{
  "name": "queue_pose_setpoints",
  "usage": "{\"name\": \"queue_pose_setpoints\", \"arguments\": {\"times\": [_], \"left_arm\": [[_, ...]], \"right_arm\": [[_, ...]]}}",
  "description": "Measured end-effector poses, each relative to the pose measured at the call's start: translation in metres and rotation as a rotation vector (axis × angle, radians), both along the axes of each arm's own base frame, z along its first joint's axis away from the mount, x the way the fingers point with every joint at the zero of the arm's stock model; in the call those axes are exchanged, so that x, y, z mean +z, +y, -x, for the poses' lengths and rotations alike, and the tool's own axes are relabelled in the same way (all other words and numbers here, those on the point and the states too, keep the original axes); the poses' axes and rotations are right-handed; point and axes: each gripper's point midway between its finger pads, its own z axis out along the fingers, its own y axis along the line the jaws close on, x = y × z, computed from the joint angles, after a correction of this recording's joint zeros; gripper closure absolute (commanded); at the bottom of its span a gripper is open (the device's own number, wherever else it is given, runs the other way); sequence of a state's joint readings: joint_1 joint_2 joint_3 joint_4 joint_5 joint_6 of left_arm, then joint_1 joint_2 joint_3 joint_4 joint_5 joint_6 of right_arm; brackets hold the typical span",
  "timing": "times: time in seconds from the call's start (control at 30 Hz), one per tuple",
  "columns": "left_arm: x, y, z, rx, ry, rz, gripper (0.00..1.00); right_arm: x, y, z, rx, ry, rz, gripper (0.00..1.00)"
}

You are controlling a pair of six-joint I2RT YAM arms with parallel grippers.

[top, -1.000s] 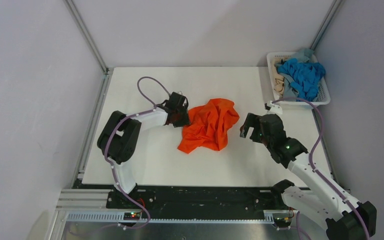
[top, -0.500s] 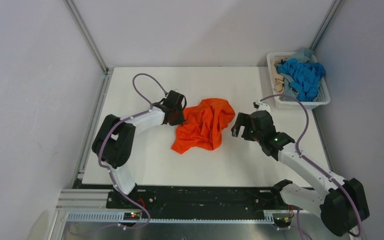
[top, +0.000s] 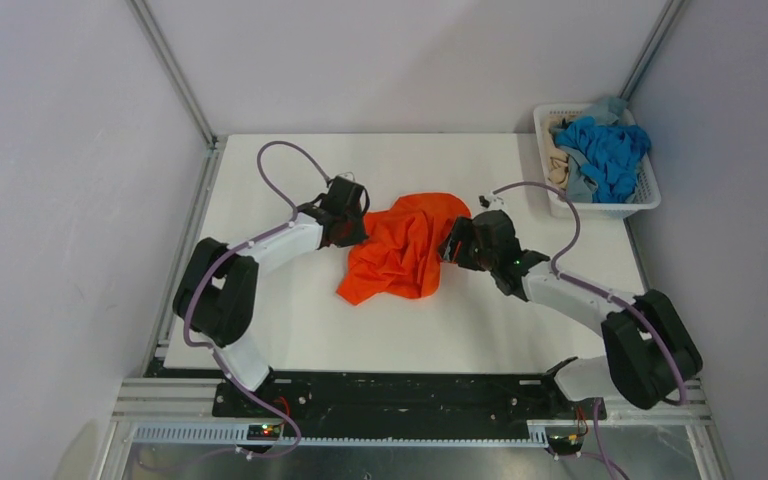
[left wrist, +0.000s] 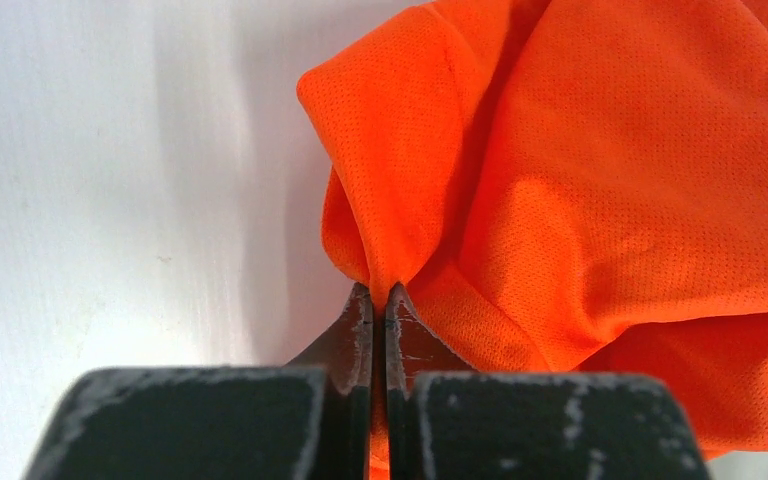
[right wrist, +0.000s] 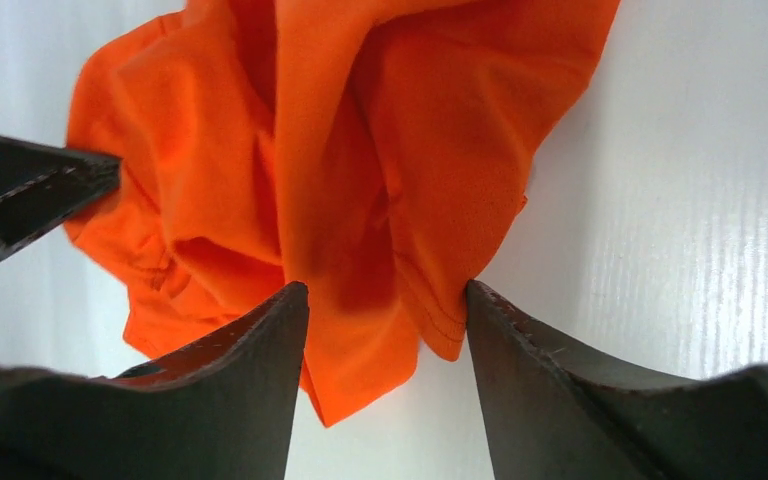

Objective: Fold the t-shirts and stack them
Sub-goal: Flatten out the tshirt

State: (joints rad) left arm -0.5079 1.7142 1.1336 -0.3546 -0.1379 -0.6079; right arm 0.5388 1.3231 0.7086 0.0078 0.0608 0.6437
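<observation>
My left hand (left wrist: 378, 295) is pinched shut on a fold of cloth at the left edge of the orange shirt (top: 400, 250). My right hand (right wrist: 385, 290) is at the right edge of the orange shirt. Its two fingers stand apart with a bit of the cloth between them. They do not have hold of it yet.

The orange shirt lies in a crumpled heap on the bench (top: 410, 330), between my two hands. No part of it is flat and nothing is folded. I think I am right at the start. I have to pull this shirt out flat, fold it, and lay it down as the bottom of the pile. I see no folded shirt at all.

Far behind the orange shirt, off to its right, sits a white basket (top: 610, 208). In it are a blue shirt (top: 610, 155), a grey-blue shirt (top: 615, 105) and a beige shirt (top: 560, 165), all bunched up. They have to be folded and stacked too, so almost all the work is left.

Some things are hard to see. I cannot tell if my hands are at a sleeve, the neck or the bottom edge, because the heap hides its own shape. The shirts in the basket are tangled, so I cannot count them for sure.
</observation>
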Motion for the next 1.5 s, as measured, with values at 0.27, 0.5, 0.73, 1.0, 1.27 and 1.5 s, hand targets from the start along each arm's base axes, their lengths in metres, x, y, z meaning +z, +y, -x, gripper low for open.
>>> {"name": "queue_pose_setpoints", "arguments": {"times": [0.27, 0.5, 0.73, 1.0, 1.27, 1.5], "left_arm": [[0.002, 0.002, -0.001, 0.001, -0.009, -0.008, 1.00], [0.002, 0.003, -0.001, 0.005, -0.012, -0.015, 1.00], [0.008, 0.011, -0.004, 0.019, -0.041, -0.052, 1.00], [0.117, 0.032, 0.000, 0.048, -0.311, -0.008, 0.98], [0.272, 0.068, 0.065, 0.051, -0.708, 0.191, 1.00], [0.357, 0.094, 0.144, -0.031, -0.978, 0.347, 1.00]], "right_arm": [[-0.044, -0.004, -0.012, -0.061, 0.097, 0.017, 0.51], [-0.065, -0.010, -0.021, -0.085, 0.133, 0.016, 0.96], [-0.060, -0.019, -0.030, -0.082, 0.070, 0.073, 1.00], [0.073, -0.061, -0.031, -0.157, -0.300, 0.149, 1.00], [0.247, -0.101, 0.035, -0.184, -0.709, 0.053, 1.00], [0.358, -0.122, 0.116, -0.106, -0.990, -0.062, 1.00]]}}
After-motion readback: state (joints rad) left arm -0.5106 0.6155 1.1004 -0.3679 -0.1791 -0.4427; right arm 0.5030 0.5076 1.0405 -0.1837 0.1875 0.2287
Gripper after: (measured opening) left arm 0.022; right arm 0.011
